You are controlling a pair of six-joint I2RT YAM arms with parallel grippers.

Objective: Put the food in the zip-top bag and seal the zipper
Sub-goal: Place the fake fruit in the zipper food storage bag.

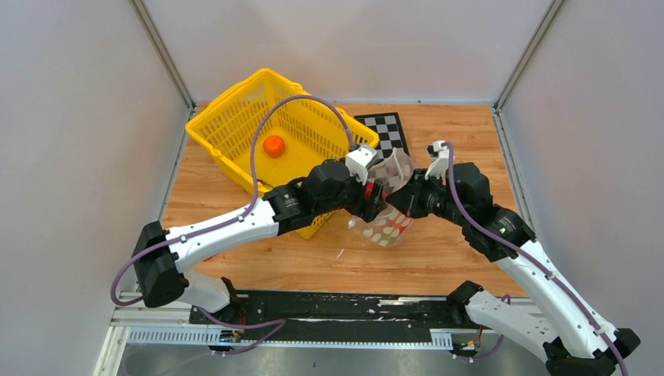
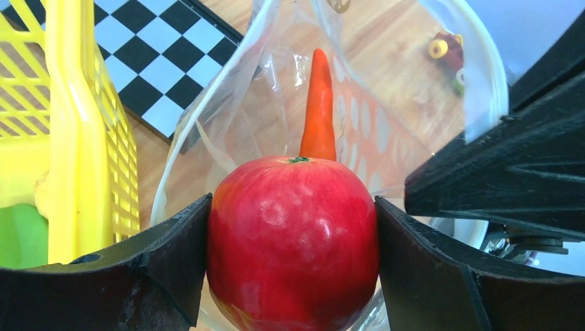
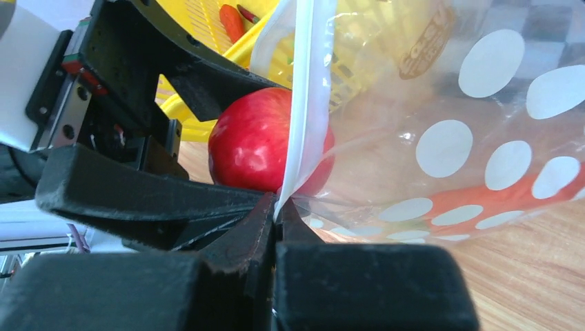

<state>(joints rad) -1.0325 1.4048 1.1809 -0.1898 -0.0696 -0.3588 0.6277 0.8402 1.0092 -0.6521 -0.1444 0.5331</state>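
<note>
**Asker:** Where is the apple?

**Arm:** The apple [image 2: 293, 241] is clamped between the two fingers of my left claw [image 2: 292, 214]. It sits right at the mouth of the zip-top bag [image 3: 441, 152], which gapes just ahead of that claw. I can't tell whether it has fully passed the rim.

**Asker:** And the other claw?

**Arm:** My right claw [image 3: 277, 207] is pinched together on the zipper [image 3: 307, 103], the pale strip along the mouth edge. I judge the hold is there to lift that lip and keep the limp film open, so the apple has a way in. A carrot [image 2: 319, 103] already lies in the bag, beyond the apple and pointing away from my left claw.

**Asker:** What else is close?

**Arm:** The yellow basket [image 2: 76, 124] has its wall just left of my left claw, with something green [image 2: 21, 234] low inside it. An orange [image 1: 273, 146] sits further back in the basket. A checkerboard [image 2: 148, 62] lies on the surface [image 1: 438, 258] beyond the bag.

**Asker:** Anything in the way?

**Arm:** Mostly my own claws, which crowd the mouth from both sides. Only one lip is held, so the loose lip could fold across the opening as I release.
</note>
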